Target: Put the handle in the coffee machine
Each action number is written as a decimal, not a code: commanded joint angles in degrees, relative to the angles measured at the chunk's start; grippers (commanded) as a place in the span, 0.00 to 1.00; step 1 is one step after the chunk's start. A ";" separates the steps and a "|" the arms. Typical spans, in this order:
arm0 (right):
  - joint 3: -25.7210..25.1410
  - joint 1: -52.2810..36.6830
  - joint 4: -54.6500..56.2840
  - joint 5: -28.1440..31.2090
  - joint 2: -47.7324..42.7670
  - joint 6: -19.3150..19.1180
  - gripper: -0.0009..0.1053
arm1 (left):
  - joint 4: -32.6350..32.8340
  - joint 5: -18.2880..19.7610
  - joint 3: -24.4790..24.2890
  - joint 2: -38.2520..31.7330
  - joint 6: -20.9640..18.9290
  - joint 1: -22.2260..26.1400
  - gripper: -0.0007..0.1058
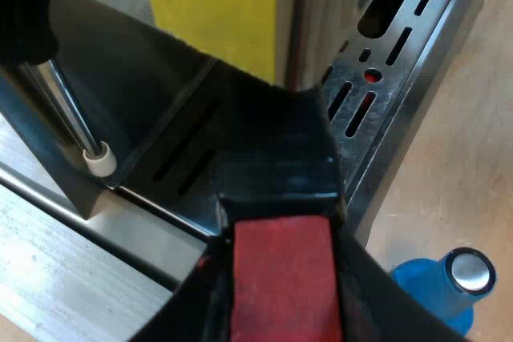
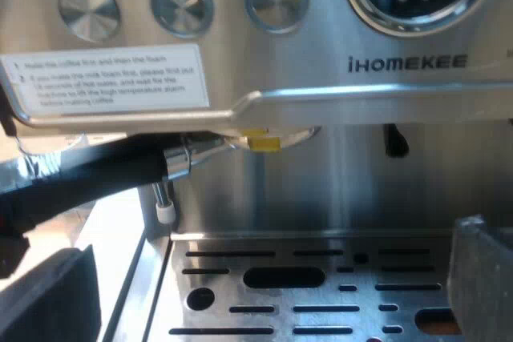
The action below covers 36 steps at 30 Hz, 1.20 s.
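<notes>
Right wrist view: the red-tipped dark metal holder [image 2: 104,170] is pinched by the left claw [image 1: 280,278] under the silver coffee machine [image 2: 377,174], pointing at nine o'clock. The right claw [image 2: 268,278] is spread. A twist toward six o'clock seems needed to lock it.

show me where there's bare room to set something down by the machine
Free: the slotted steel drip tray below the steel machine, and the wooden table between the tray's edge and the blue tamper with a silver top. Crowded: at the thin steam wand, where the left gripper clamps the dark red-ended handle.
</notes>
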 commanded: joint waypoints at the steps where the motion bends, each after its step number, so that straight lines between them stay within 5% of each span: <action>1: 0.39 -1.11 -0.30 -0.22 0.38 -0.72 0.82 | -0.68 7.31 -1.35 -1.07 0.73 -0.30 0.01; 4: 1.01 -3.80 -0.30 -4.05 1.60 -0.62 0.57 | -0.68 7.31 -1.35 -1.07 0.73 -0.30 0.01; 9: 1.01 -6.47 -0.30 -6.77 3.72 -0.62 0.37 | -0.68 7.31 -1.35 -1.07 0.73 -0.30 0.01; 13: 1.01 -8.50 -0.30 -10.84 6.25 -0.62 0.36 | -0.68 7.42 -1.35 -1.07 0.73 -0.30 0.01; 17: 1.01 -9.61 -0.30 -10.97 7.98 -0.62 0.36 | -2.30 3.68 -1.35 -1.07 1.09 -0.09 0.01; 22: 1.01 -10.96 -0.50 -10.85 8.94 -0.62 0.36 | -2.08 4.69 -1.35 -1.07 1.39 0.04 0.01; 28: 1.41 -13.30 -1.62 -4.16 8.94 -0.62 0.36 | -1.47 4.69 -1.35 -1.07 1.39 0.04 0.01; 36: 8.28 -16.25 -15.58 -13.20 8.94 -0.87 0.36 | -1.12 5.37 -1.35 -1.07 1.16 0.04 0.01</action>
